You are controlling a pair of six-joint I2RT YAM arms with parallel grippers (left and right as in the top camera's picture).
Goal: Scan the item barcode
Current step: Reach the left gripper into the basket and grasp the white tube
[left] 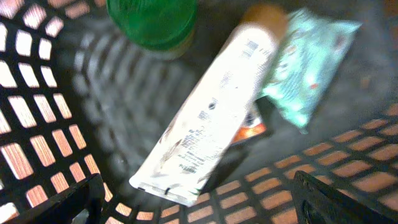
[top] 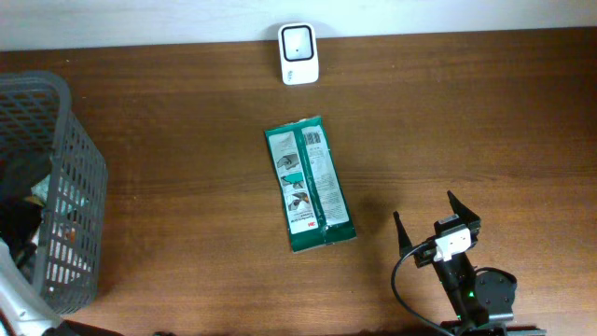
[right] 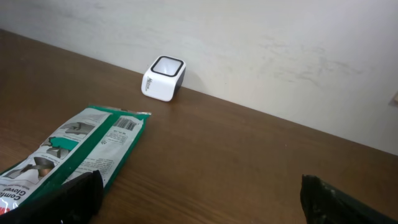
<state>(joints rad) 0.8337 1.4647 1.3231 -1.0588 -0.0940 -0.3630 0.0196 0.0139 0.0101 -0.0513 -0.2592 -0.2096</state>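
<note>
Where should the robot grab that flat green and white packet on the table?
Probably from above, pinching across the narrow width of the green and white plastic packet at the end nearest the right gripper. It lies flat, and its barcode sits at the far end, so stays uncovered.

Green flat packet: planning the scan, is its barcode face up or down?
Face up: the green flat packet lies flat on the brown wooden table, barcode showing.

Bare table [top: 466, 121] lies open all round the green packet [top: 308, 183], with a clear strip to the scanner [top: 298, 54] at the far edge; mesh basket [top: 79, 187] blocks the left end, white tube [left: 211, 112] crowding its floor.
</note>
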